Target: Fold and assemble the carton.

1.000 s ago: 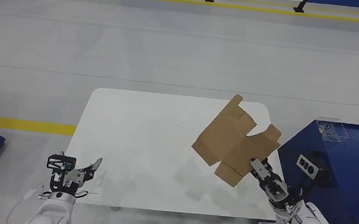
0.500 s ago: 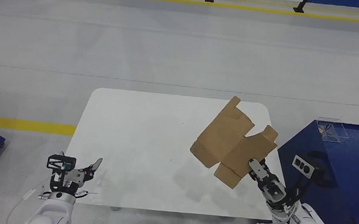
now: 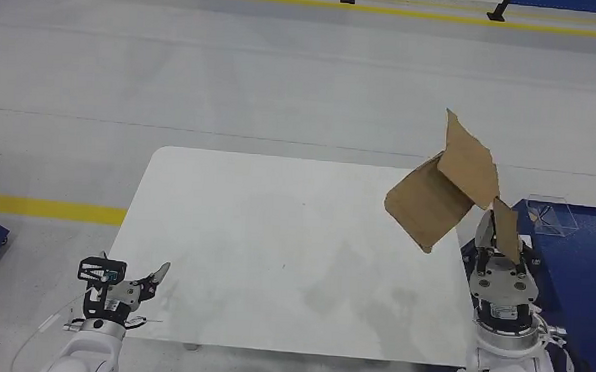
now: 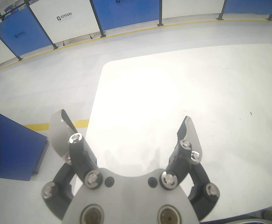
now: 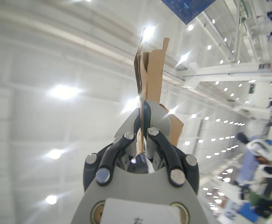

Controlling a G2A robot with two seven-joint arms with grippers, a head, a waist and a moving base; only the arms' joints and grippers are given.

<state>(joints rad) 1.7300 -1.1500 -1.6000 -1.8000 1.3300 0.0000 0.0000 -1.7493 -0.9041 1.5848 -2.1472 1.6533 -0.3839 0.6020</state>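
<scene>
Top view: carton [image 3: 427, 202] aloft over right edge of table [image 3: 235, 243]

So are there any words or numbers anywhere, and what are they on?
White panel: a logo and a brand name, not quoted here.
Blue panel: a small mark, too small to read.
Hanging blue sign: too small to read.
White sticker: cut off at the edge, unreadable.
Carton: no print that shows.

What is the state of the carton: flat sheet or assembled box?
Not assembled: the carton is flat layered panels, held upright by the right gripper, jaws shut.
</scene>
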